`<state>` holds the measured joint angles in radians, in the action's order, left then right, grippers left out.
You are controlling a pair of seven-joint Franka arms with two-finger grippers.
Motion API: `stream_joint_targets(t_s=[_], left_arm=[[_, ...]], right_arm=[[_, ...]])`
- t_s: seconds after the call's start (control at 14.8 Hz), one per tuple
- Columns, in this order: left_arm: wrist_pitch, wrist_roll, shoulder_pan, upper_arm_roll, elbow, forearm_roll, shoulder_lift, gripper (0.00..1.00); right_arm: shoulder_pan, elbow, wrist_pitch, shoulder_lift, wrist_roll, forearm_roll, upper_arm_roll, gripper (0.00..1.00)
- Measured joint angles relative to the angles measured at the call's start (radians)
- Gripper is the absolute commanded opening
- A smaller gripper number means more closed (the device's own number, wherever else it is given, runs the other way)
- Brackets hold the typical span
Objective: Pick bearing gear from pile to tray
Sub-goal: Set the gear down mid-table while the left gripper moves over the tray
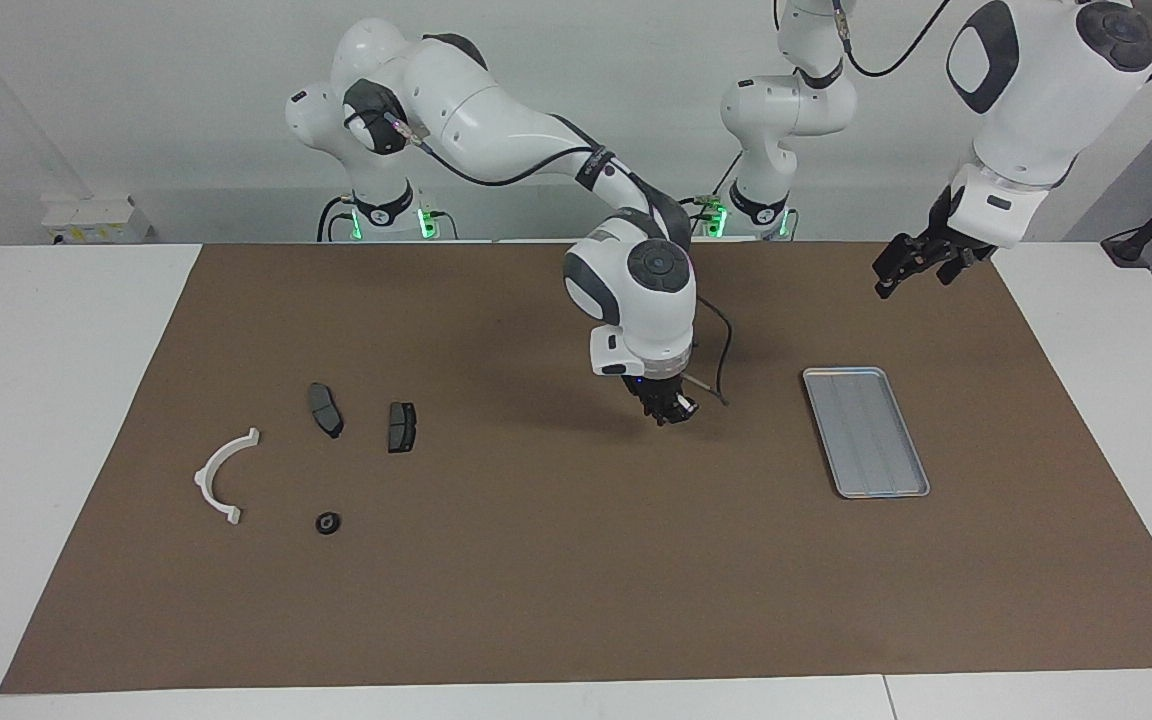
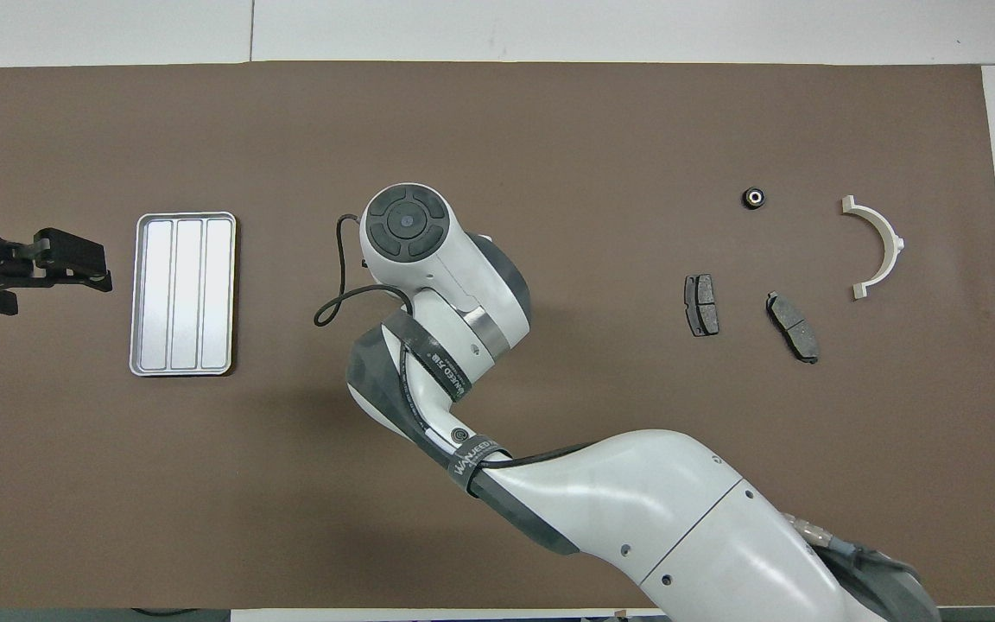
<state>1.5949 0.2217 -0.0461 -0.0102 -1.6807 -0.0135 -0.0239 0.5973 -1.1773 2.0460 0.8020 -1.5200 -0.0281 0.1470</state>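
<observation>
The silver tray [image 1: 866, 430] [image 2: 182, 294] lies bare on the mat toward the left arm's end. The pile sits at the right arm's end; in it lies one black bearing gear [image 1: 328, 522] [image 2: 754, 198] with a pale centre. My right gripper [image 1: 673, 410] hangs low over the middle of the mat, between pile and tray. It is shut on a small dark piece with a pale spot, which looks like another bearing gear. In the overhead view its own wrist hides it. My left gripper [image 1: 896, 272] [image 2: 74, 263] waits open in the air beside the tray.
A white half-ring bracket [image 1: 204, 478] [image 2: 895, 244] and two dark brake-pad pieces [image 1: 326, 410] [image 1: 401, 427] lie in the pile. A brown mat [image 1: 576, 580] covers the table. The right arm's cable loops beside its wrist [image 2: 333, 294].
</observation>
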Motion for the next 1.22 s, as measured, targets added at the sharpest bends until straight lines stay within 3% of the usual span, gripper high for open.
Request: stream_joint_targets(t_s=[0.47, 0.54, 0.61, 0.68, 0.95, 1.22], left_arm=[[0.000, 0.000, 0.000, 0.000, 0.000, 0.000, 0.000, 1.00], [0.000, 0.000, 0.000, 0.000, 0.000, 0.000, 0.000, 1.00], [0.000, 0.000, 0.000, 0.000, 0.000, 0.000, 0.000, 1.00], [0.000, 0.000, 0.000, 0.000, 0.000, 0.000, 0.000, 1.00], [0.000, 0.000, 0.000, 0.000, 0.000, 0.000, 0.000, 1.00], [0.000, 0.000, 0.000, 0.000, 0.000, 0.000, 0.000, 1.00]], right_arm=[[0.007, -0.036, 0.076, 0.023, -0.016, -0.018, -0.002, 0.00], [0.007, -0.039, 0.077, 0.023, -0.017, -0.019, -0.002, 0.31], [0.007, -0.040, 0.077, 0.023, -0.018, -0.019, -0.002, 0.91], [0.007, -0.041, 0.077, 0.023, -0.018, -0.019, -0.002, 1.00], [-0.002, -0.029, 0.011, 0.021, -0.019, -0.020, -0.013, 1.00], [-0.084, 0.054, -0.157, -0.016, 0.067, -0.020, -0.016, 1.00]])
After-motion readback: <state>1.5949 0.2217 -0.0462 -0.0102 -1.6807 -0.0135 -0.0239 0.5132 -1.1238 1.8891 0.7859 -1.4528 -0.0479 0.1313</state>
